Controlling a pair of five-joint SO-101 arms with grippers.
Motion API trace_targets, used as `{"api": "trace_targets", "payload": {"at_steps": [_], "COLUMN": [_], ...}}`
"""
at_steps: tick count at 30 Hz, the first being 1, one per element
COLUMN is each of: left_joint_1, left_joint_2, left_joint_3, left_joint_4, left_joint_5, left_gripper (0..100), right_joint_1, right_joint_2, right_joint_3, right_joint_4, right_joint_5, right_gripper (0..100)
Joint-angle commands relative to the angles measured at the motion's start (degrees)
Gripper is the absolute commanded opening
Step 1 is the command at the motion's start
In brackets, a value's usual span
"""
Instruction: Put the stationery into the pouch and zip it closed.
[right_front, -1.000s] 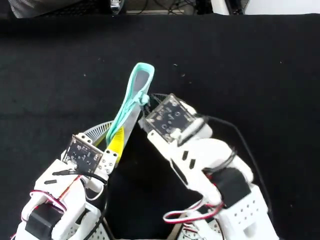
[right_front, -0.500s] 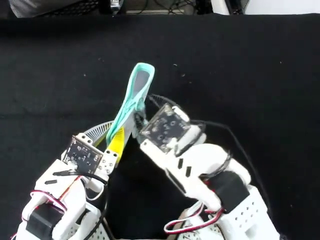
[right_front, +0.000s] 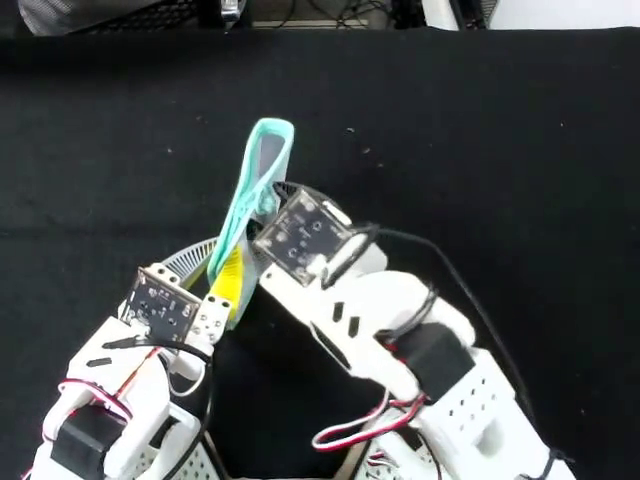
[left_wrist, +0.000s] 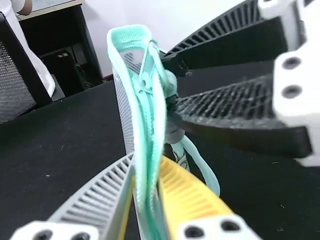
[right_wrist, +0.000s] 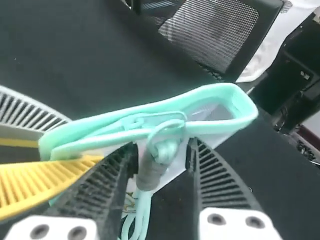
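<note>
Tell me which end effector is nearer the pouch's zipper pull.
Right. The right end effector is open around the zipper pull; the left end effector clamps the other end of the pouch, away from the pull.

readable text: none | pouch (right_front: 268, 150): faint marks on its side, too small to read

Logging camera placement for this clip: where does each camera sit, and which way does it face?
High view: fixed above the table, looking down; both arms meet at the mint pouch.
Left wrist view: on the left wrist, facing along the left gripper, clamped on the pouch.
Right wrist view: on the right wrist, facing along the right gripper, open around the zip pull.
Shared: all three show the pouch; each wrist view catches the other gripper.
</note>
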Motion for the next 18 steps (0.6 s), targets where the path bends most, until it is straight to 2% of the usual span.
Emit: {"api": "trace_targets", "payload": {"at_steps": [1,9,13,18], "left_joint_1": [-0.1,-0.1,-0.1,-0.1], "left_joint_2": [0.1,0.1,0.1,0.1], "left_joint_3": [0.2,0.2,0.2,0.2], "left_joint_4": [-0.4,-0.4,-0.4,-0.4], "left_joint_5": [-0.3,-0.3,-0.3,-0.3], "left_gripper": [3,3,3,3], "right_joint_1": [2.4,3.1,3.1,3.1], "right_joint_2": [0.4,0.7,0.7,0.5], "right_joint_3": [-6.4,-10.7,-10.7,-10.7], "right_joint_4": [-0.5,2.4,2.4,3.7], "right_joint_5": [-0.4,-0.1,4.9,5.7], "right_gripper": [12.7,9.0,1.0,1.5]}}
